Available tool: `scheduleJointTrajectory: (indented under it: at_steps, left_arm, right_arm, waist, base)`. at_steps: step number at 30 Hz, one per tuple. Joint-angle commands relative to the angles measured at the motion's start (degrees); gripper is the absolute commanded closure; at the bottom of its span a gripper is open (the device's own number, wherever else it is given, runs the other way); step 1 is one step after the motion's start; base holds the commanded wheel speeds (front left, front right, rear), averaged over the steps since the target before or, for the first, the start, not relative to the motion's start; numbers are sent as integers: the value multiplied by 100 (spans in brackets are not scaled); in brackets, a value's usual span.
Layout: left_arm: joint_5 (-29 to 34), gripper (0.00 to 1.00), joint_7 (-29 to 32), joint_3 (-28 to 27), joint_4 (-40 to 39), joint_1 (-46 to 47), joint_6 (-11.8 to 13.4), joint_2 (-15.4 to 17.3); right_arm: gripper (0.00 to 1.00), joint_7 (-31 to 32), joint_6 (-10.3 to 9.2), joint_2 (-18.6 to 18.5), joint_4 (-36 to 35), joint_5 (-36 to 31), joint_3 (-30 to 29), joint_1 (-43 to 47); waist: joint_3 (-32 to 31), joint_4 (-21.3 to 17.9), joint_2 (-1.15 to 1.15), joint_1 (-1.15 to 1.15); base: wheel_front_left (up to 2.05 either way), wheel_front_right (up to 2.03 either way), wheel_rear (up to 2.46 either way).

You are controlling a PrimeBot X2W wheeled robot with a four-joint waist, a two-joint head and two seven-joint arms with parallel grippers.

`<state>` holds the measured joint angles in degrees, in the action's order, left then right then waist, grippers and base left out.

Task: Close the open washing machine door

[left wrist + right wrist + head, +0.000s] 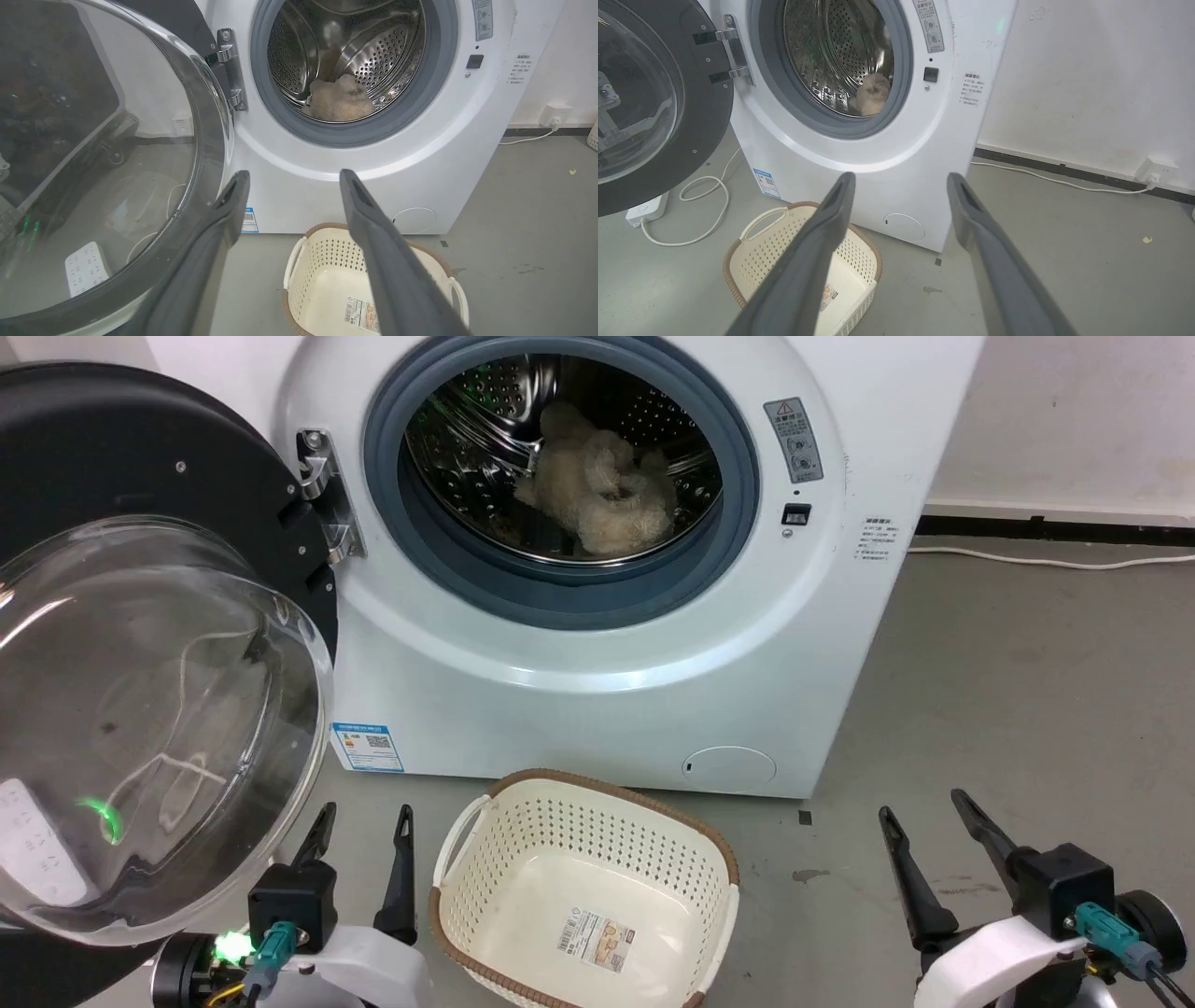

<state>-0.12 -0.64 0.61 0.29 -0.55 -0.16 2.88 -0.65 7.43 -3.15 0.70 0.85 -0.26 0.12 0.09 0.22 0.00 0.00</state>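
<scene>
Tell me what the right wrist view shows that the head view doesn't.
Right wrist view: a white wall socket with a plugged-in cable, and a small yellow scrap on the grey floor. Head view: the left tool, open, near the round black-rimmed glass washing machine door. Both: the white front-loading washing machine, the cream perforated basket, the open right tool.

White washing machine (pixel 597 709), black-rimmed door (pixel 93 439), cream perforated basket (pixel 588 859)

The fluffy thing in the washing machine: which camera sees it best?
The head view: the fluffy beige thing lies large and unblocked in the drum. The left wrist view shows it smaller. The right wrist view catches a small part beside the grey gasket.
</scene>
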Motion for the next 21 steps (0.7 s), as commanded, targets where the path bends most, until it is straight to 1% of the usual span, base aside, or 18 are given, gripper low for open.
scheduleJointTrajectory:
  at_steps: [1,4,12,18,20,21]
  left_arm:
    - [-33,0,-68,16,-11,8,12,0]
    - [-44,0,-104,33,-14,2,15,0]
    - [-73,0,-223,104,-10,-12,-1,0]
    - [-79,0,-295,140,-2,-38,-25,0]
    - [-87,0,-319,131,-24,-59,-15,0]
    - [-100,0,-355,122,-69,-93,10,0]
  right_arm:
    - [0,-67,0,-6,28,54,-24,26]
    - [0,-103,1,-11,43,57,-31,36]
    - [0,-223,1,-9,49,110,-38,97]
    - [0,-295,1,-3,74,132,-17,127]
    - [0,-319,1,-2,83,137,24,110]
    - [0,-355,2,-4,114,141,77,65]
  waist:
    - [-2,20,0,0]
    - [-9,60,0,0]
    - [-47,355,0,0]
    - [-79,640,0,0]
    - [-63,706,0,0]
    - [-37,797,0,0]
  base:
    - [0,0,0]
    - [0,0,0]
    - [0,0,0]
    - [0,0,0]
    - [0,0,0]
    - [0,0,0]
